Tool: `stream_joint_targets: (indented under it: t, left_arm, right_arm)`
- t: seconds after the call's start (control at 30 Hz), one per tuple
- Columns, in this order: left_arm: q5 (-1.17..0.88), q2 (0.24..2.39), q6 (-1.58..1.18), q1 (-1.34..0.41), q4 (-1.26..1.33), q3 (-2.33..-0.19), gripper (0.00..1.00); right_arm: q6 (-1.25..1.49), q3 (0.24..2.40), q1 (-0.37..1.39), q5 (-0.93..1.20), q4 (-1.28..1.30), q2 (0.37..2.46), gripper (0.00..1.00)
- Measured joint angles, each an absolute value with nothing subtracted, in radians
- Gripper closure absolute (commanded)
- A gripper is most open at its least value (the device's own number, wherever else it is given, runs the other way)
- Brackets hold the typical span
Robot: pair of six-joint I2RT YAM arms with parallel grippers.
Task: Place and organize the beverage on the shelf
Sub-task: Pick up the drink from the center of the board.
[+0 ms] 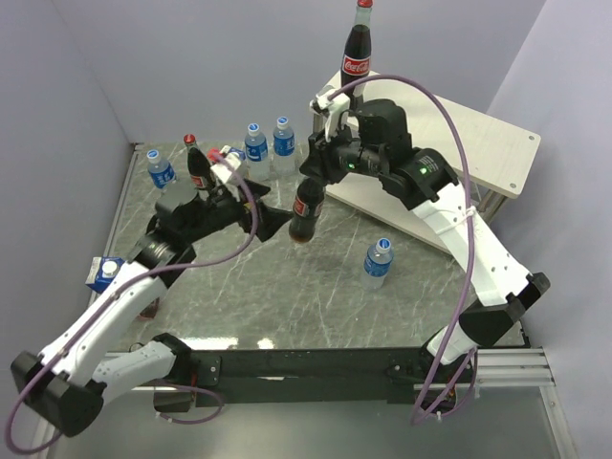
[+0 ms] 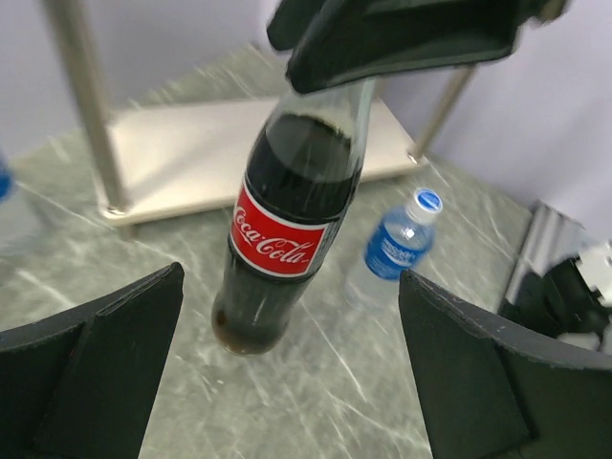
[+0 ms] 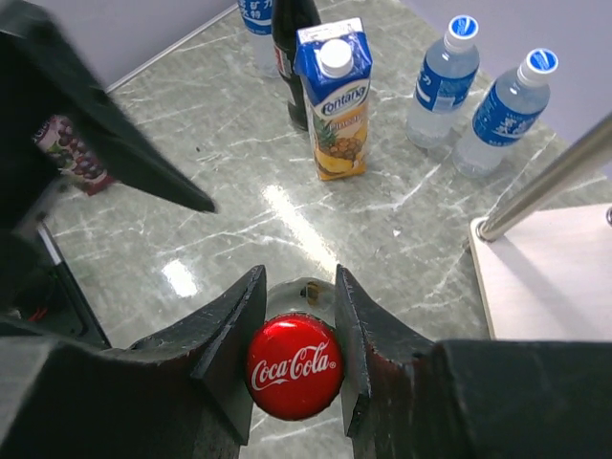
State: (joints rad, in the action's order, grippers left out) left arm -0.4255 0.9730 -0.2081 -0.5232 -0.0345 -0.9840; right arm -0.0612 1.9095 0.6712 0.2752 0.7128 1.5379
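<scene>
My right gripper (image 3: pixel 295 311) is shut on the neck of a cola bottle (image 1: pixel 305 215), just under its red cap (image 3: pixel 295 368). The bottle hangs slightly tilted over the marble table, in front of the shelf (image 1: pixel 478 143). My left gripper (image 2: pixel 292 382) is open and empty beside it, with the bottle (image 2: pixel 287 229) just ahead of its fingers. A second cola bottle (image 1: pixel 357 53) stands on the shelf's top board, and a third (image 1: pixel 198 167) stands on the table at the back left. Water bottles stand at the back (image 1: pixel 255 143) (image 1: pixel 283 139), at far left (image 1: pixel 160 169) and at mid-right (image 1: pixel 379 260).
A juice carton (image 3: pixel 337 100) stands by the back cola bottle (image 3: pixel 292 57). Another carton (image 1: pixel 103 274) sits at the table's left edge. The shelf's lower board (image 2: pixel 220 153) and metal leg (image 3: pixel 550 182) are close to the right of the held bottle. Walls close the back and sides.
</scene>
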Motion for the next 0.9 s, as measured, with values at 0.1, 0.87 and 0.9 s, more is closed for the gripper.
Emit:
stream_joint_targets:
  t: [0.1,0.87,0.9]
  left_arm:
    - [-0.487,1.052,-0.208,-0.524,-0.046,-1.020,0.00]
    - [-0.226,1.338,-0.037,-0.780,-0.238,-1.240,0.08]
    - [-0.215,1.341,-0.036,-0.784,-0.242,-1.245,0.09]
  right_arm:
    - [-0.048,1.909,0.655,0.290,0.735,1.522,1.00]
    - [0.047,1.893,0.570,0.405,0.771,1.497,1.00]
    - [0.049,1.890,0.569,0.408,0.772,1.493,1.00]
